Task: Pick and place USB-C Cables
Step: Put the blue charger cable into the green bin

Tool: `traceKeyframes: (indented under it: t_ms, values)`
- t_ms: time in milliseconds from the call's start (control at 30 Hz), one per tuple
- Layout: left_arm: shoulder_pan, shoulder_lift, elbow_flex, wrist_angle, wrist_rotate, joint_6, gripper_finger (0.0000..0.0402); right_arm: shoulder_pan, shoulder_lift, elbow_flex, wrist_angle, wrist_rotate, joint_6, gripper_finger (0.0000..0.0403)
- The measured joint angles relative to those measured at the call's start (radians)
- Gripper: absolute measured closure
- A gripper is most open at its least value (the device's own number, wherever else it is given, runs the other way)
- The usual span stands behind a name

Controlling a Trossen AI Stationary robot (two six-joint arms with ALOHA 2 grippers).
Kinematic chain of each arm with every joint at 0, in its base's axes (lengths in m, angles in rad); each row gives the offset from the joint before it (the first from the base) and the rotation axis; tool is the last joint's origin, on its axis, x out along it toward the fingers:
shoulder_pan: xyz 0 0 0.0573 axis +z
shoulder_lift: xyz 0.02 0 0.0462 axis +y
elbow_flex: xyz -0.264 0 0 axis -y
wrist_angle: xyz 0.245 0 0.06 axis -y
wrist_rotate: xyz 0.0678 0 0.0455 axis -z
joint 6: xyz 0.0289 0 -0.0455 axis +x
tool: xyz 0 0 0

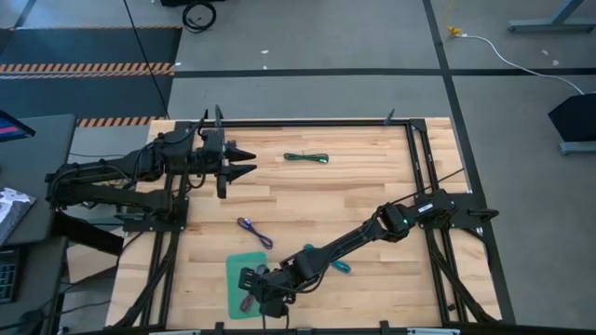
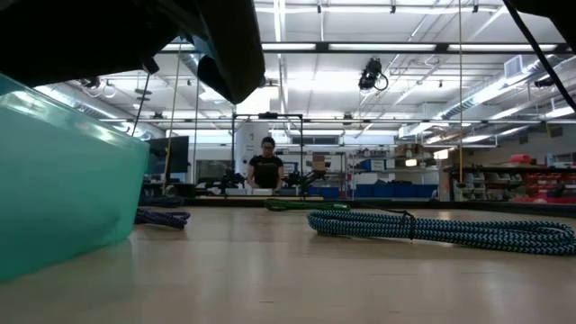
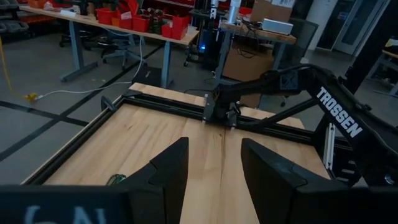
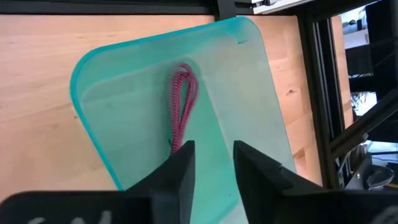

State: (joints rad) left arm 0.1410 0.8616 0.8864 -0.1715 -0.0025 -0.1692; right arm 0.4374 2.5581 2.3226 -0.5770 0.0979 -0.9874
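The maroon cable [image 4: 182, 102] lies as a narrow loop inside the teal tray [image 4: 249, 81], its lower end just at the tips of the right gripper [image 4: 211, 152]. That gripper's 2 dark fingers [image 4: 180, 168] stand a little apart over the tray floor, and the cable end seems to lie just beside the gap rather than pinched in it, though the tips hide the exact contact. From above, the right gripper [image 1: 264, 293] hangs over the near end of the tray [image 1: 238, 263], which sits on the wooden table [image 1: 372, 186] near its front edge.

3 other cables lie on the bare wood. The blue-purple cable [image 1: 253, 231] rests just beyond the tray's far end. The teal cable [image 1: 341, 267] lies beside the right arm's forearm, to the right of the tray; at table height it shows as a long braided bundle [image 2: 441, 229]. The dark green cable [image 1: 306, 158] lies well apart from them, toward the far side of the table, near the middle.

The left gripper [image 1: 244, 160] waits over the far left part of the table with its fingers [image 3: 168, 171] spread and nothing between them. Its tips point toward the dark green cable.

Beyond the table, a person [image 2: 266, 166] stands in the room behind.
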Motion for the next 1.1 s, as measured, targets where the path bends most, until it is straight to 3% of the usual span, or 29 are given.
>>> traceKeyframes:
  t_ms: [167, 267, 500, 633, 833, 933, 1100]
  values:
    - [0.0, 0.0, 0.0, -0.001, 0.0, -0.002, 0.0246, 0.003, -0.005, -0.002, 0.019, 0.085, 0.003, 0.0266]
    - [0.0, 0.0, 0.0, -0.006, 0.0, 0.001, 0.0246, 0.014, -0.027, -0.002, 0.025, 0.187, 0.035, 0.0265]
    - [0.0, 0.0, 0.0, -0.032, 0.0, 0.02, 0.0246, 0.044, -0.178, -0.002, -0.032, 0.435, 0.347, 0.0268]
    - [-0.002, 0.0, 0.0, -0.041, 0.0, 0.016, 0.0246, 0.033, -0.276, 0.0, -0.311, 0.428, 0.696, 0.0268]
    - [-0.021, 0.002, 0.0, -0.069, 0.0, 0.022, 0.0246, -0.036, -0.319, -0.004, -0.849, 0.253, 1.223, 0.027]
    - [-0.039, 0.002, 0.0, -0.102, 0.0, 0.024, 0.0246, -0.045, -0.321, -0.051, -0.921, 0.21, 1.331, 0.027]
    - [-0.08, 0.002, -0.015, -0.173, 0.0, 0.037, 0.0246, -0.045, -0.321, -0.189, -0.88, 0.176, 1.394, 0.0271]
